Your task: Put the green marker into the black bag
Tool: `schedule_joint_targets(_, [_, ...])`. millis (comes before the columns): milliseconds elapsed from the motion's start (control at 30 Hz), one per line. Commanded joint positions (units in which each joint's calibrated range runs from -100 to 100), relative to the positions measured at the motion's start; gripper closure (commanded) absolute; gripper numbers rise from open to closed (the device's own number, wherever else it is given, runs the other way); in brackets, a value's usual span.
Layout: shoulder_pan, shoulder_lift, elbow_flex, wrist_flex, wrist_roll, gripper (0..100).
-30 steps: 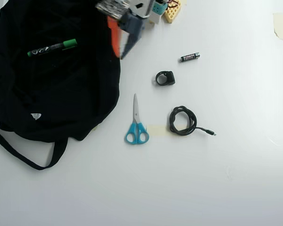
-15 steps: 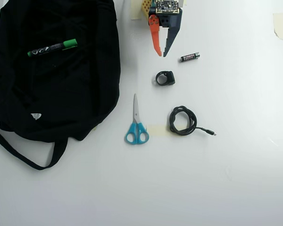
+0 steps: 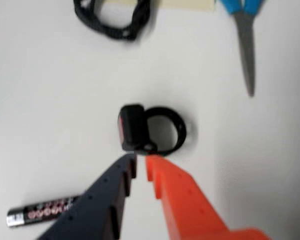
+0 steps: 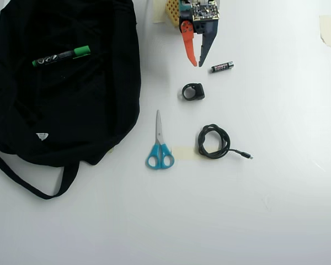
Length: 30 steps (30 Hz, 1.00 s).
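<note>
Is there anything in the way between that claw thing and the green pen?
Nothing visible. In the overhead view, the gripper is apart from the green marker, which already lies on the black bag; only bare table and bag fabric lie between.

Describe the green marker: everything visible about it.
The green marker is a slim pen with a bright green cap at its right end, a green tip at its left, and a black barrel bearing pale print. It lies flat on top of the black bag, near the bag's upper part in the overhead view, tilted slightly with the cap end higher. Only the bag's fabric touches it; the hand is well away.
</note>
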Motion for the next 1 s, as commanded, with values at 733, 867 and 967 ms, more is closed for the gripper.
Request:
schedule_joint_targets(733, [-4.3, -18.5, 17.4, 0.2, 0.2, 98])
schedule_joint_targets(867, [-4.4, -18.5, 20.1, 0.2, 0.2, 98])
schedule_joint_targets(967, [-4.5, -18.5, 22.7, 0.4, 0.2, 98])
